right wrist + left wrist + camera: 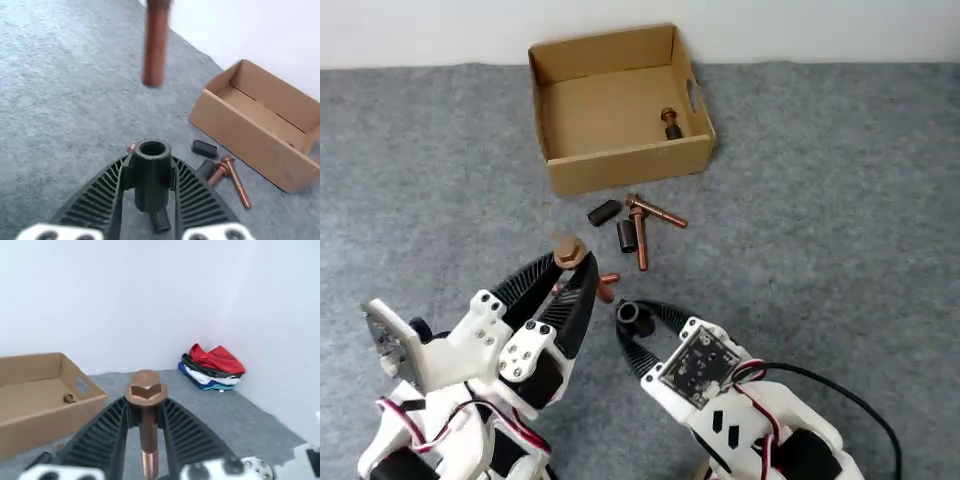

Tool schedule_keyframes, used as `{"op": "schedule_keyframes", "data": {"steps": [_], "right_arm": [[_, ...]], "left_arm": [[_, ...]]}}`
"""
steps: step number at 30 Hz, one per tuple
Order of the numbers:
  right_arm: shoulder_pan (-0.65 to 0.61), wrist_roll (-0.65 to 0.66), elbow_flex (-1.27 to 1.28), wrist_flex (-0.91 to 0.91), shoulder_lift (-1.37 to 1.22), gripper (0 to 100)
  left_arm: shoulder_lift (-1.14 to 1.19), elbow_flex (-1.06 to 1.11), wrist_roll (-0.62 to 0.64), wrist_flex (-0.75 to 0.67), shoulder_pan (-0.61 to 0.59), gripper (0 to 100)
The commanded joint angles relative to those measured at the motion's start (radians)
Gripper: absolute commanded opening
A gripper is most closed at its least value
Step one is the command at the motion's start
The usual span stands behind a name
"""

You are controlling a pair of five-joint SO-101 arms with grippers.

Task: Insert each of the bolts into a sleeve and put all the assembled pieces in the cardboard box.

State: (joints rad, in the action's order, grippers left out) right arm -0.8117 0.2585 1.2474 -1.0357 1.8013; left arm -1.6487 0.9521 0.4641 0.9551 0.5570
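Note:
My left gripper [572, 264] is shut on a copper bolt [569, 249], held upright with its hex head [145, 388] up. Beside it my right gripper [630, 319] is shut on a black sleeve [628, 313], bore facing up. In the right wrist view the bolt shaft [156, 46] hangs above and beyond the sleeve [151, 175], not touching it. Two loose bolts [657, 211] [640, 240] and two loose sleeves [605, 212] [627, 235] lie in front of the cardboard box [620, 165]. One assembled piece [671, 124] lies inside the box.
Another copper bolt [608, 286] lies on the grey carpet between the two grippers. A pile of folded clothes [212, 367] sits by the wall, far off. Open carpet stretches to the left and right of the box.

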Motion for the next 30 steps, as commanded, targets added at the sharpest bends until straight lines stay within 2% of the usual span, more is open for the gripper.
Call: {"op": "schedule_keyframes", "data": {"steps": [1, 13, 18, 20, 25, 30], "right_arm": [[-0.028, 0.011, -0.011, 0.028, 0.005, 0.8], [-0.027, 0.011, -0.018, 0.028, 0.007, 0.8], [-0.025, 0.011, -0.029, 0.028, 0.007, 0.8], [-0.025, 0.011, -0.032, 0.028, 0.007, 0.8], [0.041, 0.011, -0.037, 0.028, 0.008, 0.8], [0.051, 0.011, -0.058, 0.028, 0.007, 0.8]], "left_arm": [[-0.005, 0.025, 0.025, -0.057, 0.008, 0], [-0.005, 0.087, 0.025, -0.04, 0.009, 0], [-0.005, 0.085, 0.029, 0.044, 0.098, 0], [-0.005, 0.087, 0.043, 0.046, 0.098, 0], [-0.002, 0.09, 0.041, 0.052, 0.094, 0], [-0.005, 0.157, 0.04, 0.057, 0.097, 0]]}}
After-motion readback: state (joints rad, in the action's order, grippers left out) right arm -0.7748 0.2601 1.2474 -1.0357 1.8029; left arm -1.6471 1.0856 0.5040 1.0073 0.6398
